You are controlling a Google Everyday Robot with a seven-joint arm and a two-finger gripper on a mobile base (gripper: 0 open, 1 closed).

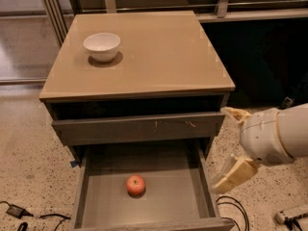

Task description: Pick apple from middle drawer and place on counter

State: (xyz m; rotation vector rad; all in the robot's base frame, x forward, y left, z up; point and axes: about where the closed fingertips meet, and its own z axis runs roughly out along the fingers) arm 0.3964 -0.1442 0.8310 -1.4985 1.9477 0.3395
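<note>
The red apple lies on the floor of the open middle drawer, near its centre. The tan counter tops the cabinet above it. My gripper hangs to the right of the cabinet, just outside the drawer's right wall, above floor level. Its two cream fingers are spread apart and hold nothing. The gripper is to the right of the apple and higher than it, not touching it.
A white bowl stands on the counter's back left. A closed grey drawer front with pale scratches sits above the open drawer. Black cables lie on the speckled floor at the right and the lower left.
</note>
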